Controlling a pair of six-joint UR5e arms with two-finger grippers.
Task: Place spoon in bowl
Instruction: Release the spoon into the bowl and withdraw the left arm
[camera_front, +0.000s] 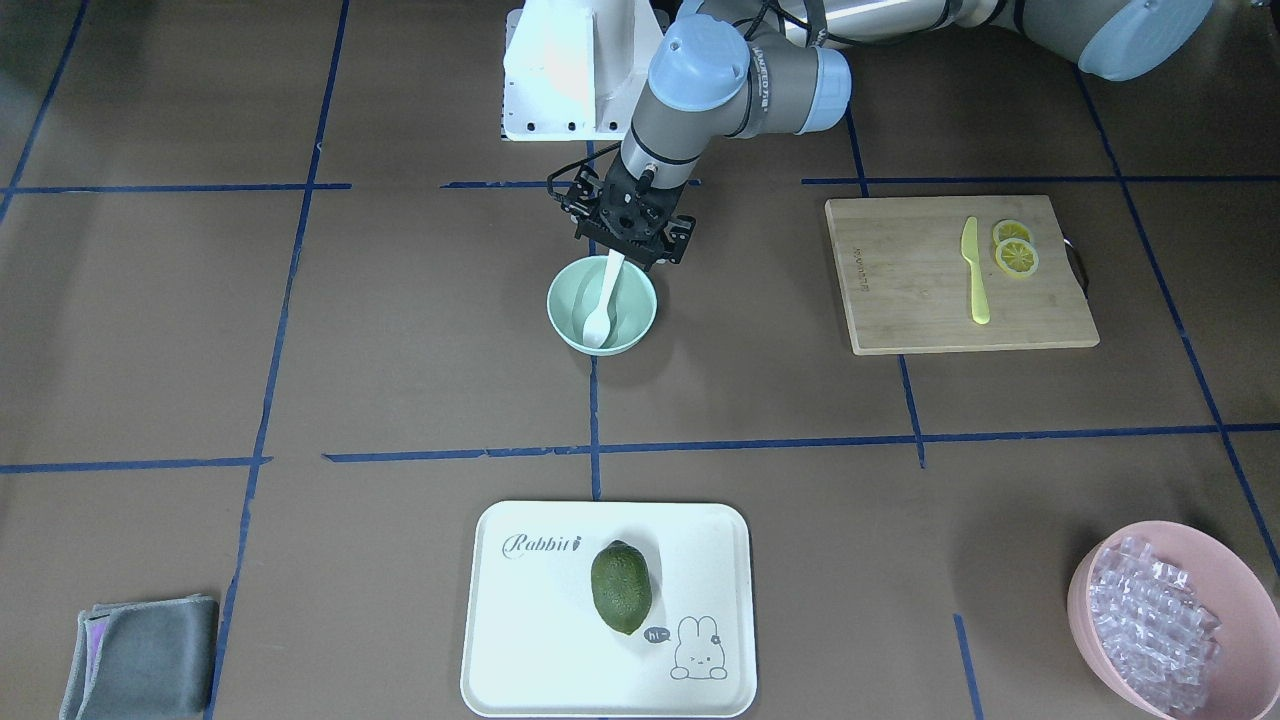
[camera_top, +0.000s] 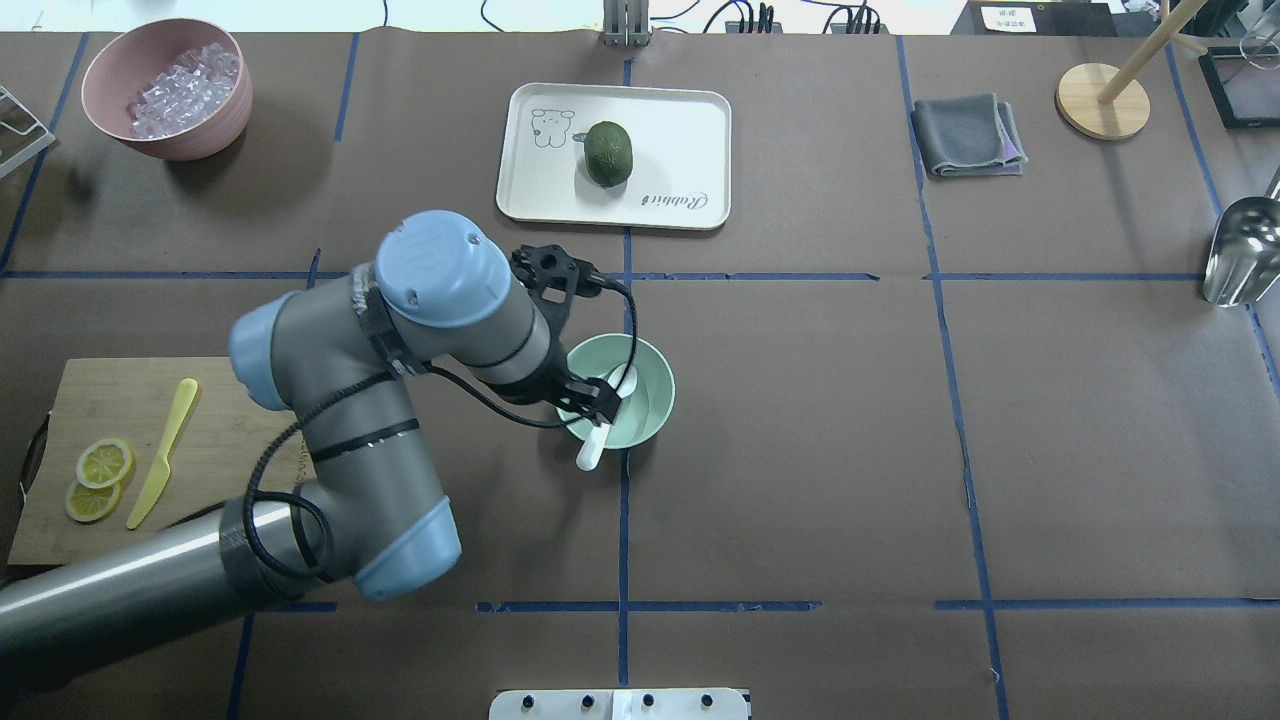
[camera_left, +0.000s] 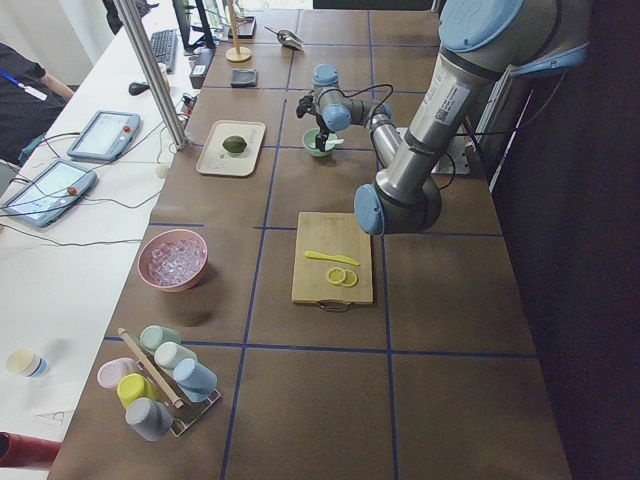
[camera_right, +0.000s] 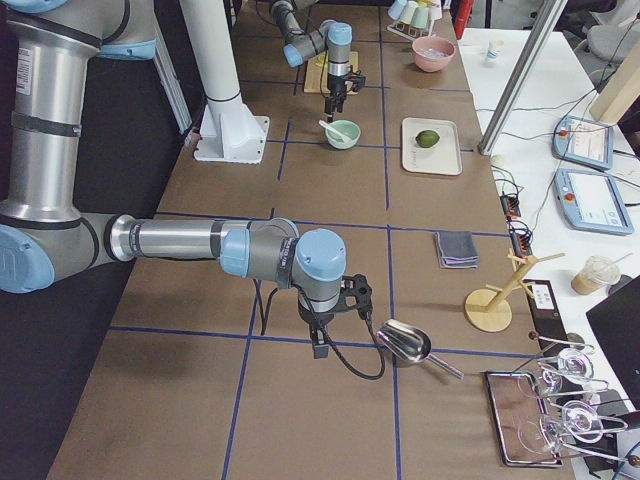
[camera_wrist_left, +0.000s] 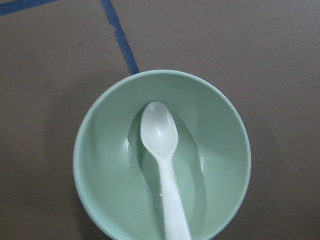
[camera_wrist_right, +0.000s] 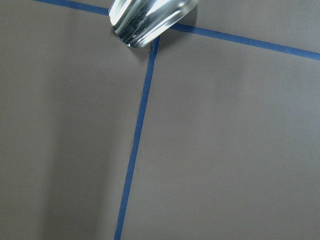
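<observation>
The white spoon (camera_front: 603, 300) lies in the mint-green bowl (camera_front: 565, 320). Its scoop is on the bowl's floor and its handle leans over the rim on the robot's side. My left gripper (camera_top: 599, 402) hangs over that rim, right at the handle, and is open. The left wrist view shows the spoon (camera_wrist_left: 162, 160) inside the bowl (camera_wrist_left: 100, 165) from straight above. My right gripper (camera_right: 322, 340) shows only in the exterior right view, low over the table, and it is open.
A white tray (camera_top: 700, 150) holds an avocado (camera_top: 609, 153). A cutting board (camera_top: 100, 400) carries a yellow-green knife (camera_top: 164, 450) and lemon slices. A pink bowl (camera_top: 215, 125) holds clear cubes. A grey cloth (camera_top: 968, 135) and a metal scoop (camera_right: 405, 343) lie to the right.
</observation>
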